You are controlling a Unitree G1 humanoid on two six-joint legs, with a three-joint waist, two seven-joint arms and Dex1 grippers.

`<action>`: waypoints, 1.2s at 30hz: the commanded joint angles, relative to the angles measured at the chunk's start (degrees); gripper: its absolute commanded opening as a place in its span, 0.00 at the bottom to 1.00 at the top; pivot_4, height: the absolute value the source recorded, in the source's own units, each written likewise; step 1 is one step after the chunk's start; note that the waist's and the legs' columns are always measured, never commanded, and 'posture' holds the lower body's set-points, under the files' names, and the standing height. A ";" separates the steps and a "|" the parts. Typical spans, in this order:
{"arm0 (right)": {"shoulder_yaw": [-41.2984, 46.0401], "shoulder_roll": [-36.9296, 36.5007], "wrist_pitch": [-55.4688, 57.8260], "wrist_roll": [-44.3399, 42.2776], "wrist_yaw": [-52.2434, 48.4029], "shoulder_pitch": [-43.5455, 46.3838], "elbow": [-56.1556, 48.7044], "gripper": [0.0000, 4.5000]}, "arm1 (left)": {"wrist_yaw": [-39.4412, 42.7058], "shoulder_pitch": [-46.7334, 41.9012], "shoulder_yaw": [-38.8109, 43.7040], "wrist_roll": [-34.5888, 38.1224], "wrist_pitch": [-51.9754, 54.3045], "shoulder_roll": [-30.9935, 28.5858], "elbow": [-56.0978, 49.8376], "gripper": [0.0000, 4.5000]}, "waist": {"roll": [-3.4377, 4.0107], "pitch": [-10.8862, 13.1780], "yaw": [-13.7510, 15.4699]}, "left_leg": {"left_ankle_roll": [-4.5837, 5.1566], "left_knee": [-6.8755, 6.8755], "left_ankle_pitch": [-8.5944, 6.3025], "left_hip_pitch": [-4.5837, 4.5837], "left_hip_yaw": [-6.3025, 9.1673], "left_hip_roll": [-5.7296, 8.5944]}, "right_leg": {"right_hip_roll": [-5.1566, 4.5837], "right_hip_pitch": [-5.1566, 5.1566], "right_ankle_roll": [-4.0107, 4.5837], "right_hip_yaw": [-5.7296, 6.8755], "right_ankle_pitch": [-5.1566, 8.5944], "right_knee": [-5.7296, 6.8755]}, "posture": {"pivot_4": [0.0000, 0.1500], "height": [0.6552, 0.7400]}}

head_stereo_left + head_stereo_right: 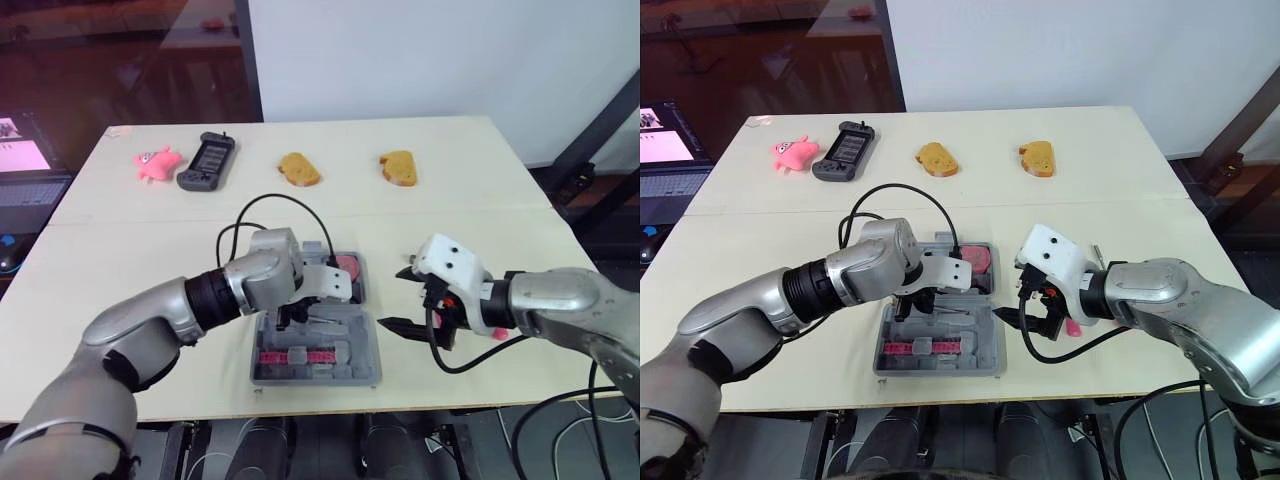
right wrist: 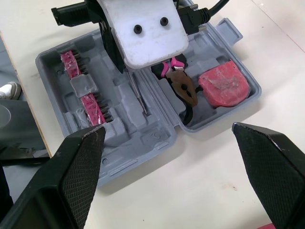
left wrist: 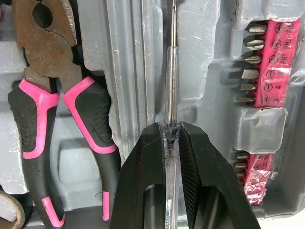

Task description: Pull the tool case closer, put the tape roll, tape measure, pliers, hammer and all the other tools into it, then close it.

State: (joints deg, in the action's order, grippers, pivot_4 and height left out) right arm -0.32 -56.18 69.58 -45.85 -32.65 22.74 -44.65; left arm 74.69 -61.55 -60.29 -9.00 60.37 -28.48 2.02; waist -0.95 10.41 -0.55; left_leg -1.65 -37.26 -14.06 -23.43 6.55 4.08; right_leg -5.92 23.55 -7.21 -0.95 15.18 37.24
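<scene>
The grey tool case (image 1: 362, 377) lies open at the table's front centre. My left gripper (image 3: 172, 128) is down inside it, shut on a screwdriver (image 3: 172, 71) with a clear handle, whose thin metal shaft lies along a moulded groove. Beside the shaft, the pliers (image 3: 47, 95) with pink and black handles rest in their recess. A pink-red tape measure (image 2: 223, 88) sits in the case's far right corner. Pink strips of bits (image 3: 269, 67) line the near half. My right gripper (image 1: 395, 298) hovers open just right of the case, holding nothing.
Along the table's far side lie a pink plush toy (image 1: 157, 163), a black handheld device (image 1: 207, 161) and two bread pieces (image 1: 298, 169) (image 1: 398, 167). A black cable (image 1: 270, 205) loops behind the case. A small pink object (image 1: 497, 333) shows by my right wrist. A laptop (image 1: 25, 190) stands off the table's left.
</scene>
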 commanded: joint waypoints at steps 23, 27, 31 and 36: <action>0.47 -0.87 -1.29 0.97 -2.62 0.47 -0.01 1.00 | 0.17 1.81 16.61 7.09 -1.54 -7.56 -4.30 0.74 | 0.01 0.00 -0.17 | 0.00 0.01 0.00 0.00 -0.01 0.00 | 0.00 0.02 -0.02 -0.01 -0.01 0.00 | 1.00 1.00; 0.24 -1.35 -3.20 1.99 -3.94 1.00 0.26 1.00 | -3.26 10.34 31.42 13.94 -8.25 -7.66 -3.97 0.74 | 0.02 -0.01 -0.19 | 0.00 0.01 0.00 0.01 0.02 -0.02 | 0.00 0.03 -0.01 0.00 -0.01 0.01 | 1.00 1.00; 0.53 -0.72 -5.94 2.47 -5.19 2.05 0.78 1.00 | -6.98 26.83 44.77 17.77 -31.36 -9.17 -5.70 0.74 | 0.07 -0.04 -0.44 | 0.00 0.11 0.00 0.11 -0.08 -0.05 | -0.05 0.06 0.02 -0.12 -0.02 0.00 | 1.00 1.00; -0.19 -2.11 -8.32 2.89 -8.31 2.59 1.15 1.00 | -2.99 35.55 50.02 26.08 -31.26 -8.77 -6.74 0.35 | 0.04 -0.02 1.06 | -0.01 0.00 0.00 0.00 -0.02 0.02 | -0.11 0.04 0.03 -0.06 -0.03 -0.05 | 1.00 1.00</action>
State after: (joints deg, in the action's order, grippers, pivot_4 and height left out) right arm -1.47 -57.44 62.61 -43.05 -39.74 24.29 -43.02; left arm 70.04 -26.47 -12.02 14.96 31.82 -36.82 -2.67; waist -0.91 10.39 0.51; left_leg -1.66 -37.29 -14.05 -23.40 6.53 4.11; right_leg -6.04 23.53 -7.17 -1.01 15.15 37.13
